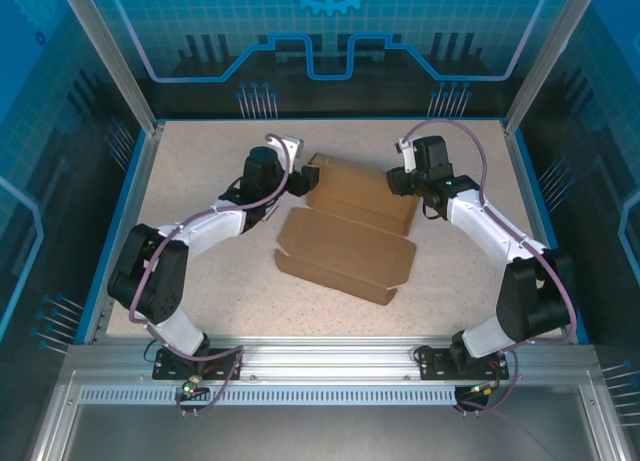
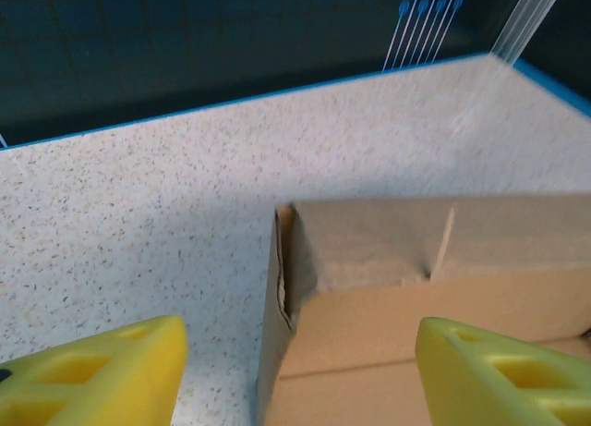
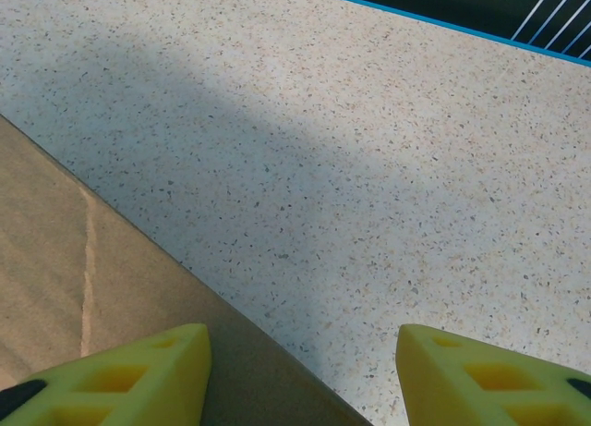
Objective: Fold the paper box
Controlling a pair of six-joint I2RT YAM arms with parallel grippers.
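Because the paper box (image 1: 350, 231) is thin cardboard, it should be light, stiff across its panels and willing to bend only at creases; its raised wall edges look best to pinch. It lies mid-way on the tabletop (image 1: 200, 166), with the left tool (image 2: 295, 384) and right tool (image 3: 305, 375) both spread wide and empty at its far ends.

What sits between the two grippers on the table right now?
The far part of the paper box fills the stretch between the left gripper and the right gripper, as the top view shows. Nothing else lies there.
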